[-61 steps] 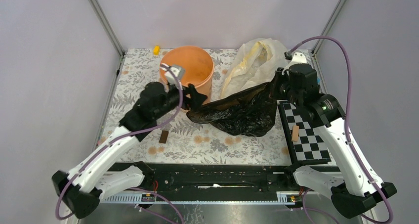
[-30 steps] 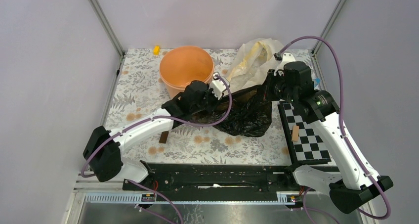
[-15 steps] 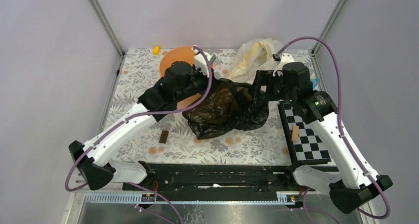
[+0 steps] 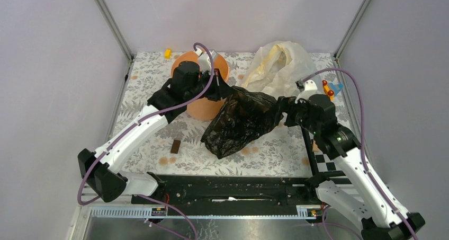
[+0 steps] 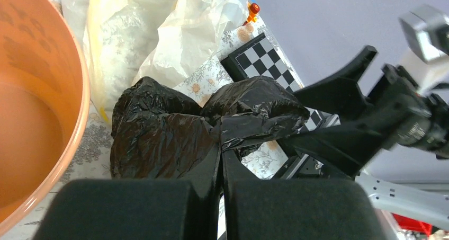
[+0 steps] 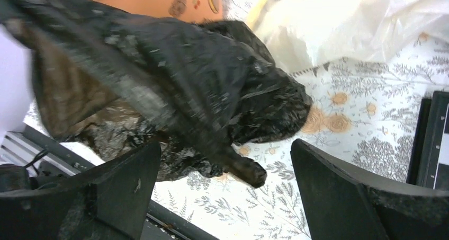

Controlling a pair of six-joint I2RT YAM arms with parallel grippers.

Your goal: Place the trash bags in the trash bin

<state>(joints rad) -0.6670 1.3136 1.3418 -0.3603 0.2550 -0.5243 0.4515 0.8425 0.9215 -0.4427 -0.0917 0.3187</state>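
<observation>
The black trash bag point(image 4: 239, 122) hangs bunched and tilted above the table, just right of the peach-orange trash bin point(image 4: 203, 106). My left gripper point(image 4: 224, 89) is shut on the bag's upper corner, beside the bin's right rim. In the left wrist view the left gripper point(image 5: 221, 151) pinches a fold of the bag point(image 5: 159, 134), with the bin point(image 5: 37, 118) at the left. My right gripper point(image 4: 280, 110) stands open at the bag's right edge. In the right wrist view the right gripper point(image 6: 225, 144) is spread wide, with a loose end of the bag point(image 6: 159, 76) dangling between the fingers, untouched.
A cream-white plastic bag point(image 4: 278, 65) lies at the back right. The right arm partly hides a checkerboard point(image 4: 324, 156). A small brown block point(image 4: 175, 145) sits left of centre, a yellow piece point(image 4: 167, 53) is at the back left, and small coloured toys point(image 4: 331, 89) are at the right edge.
The left gripper closed on the bag and lifted it up and back beside the bin. The right gripper opened, let go of the bag and moved down and towards the front.
</observation>
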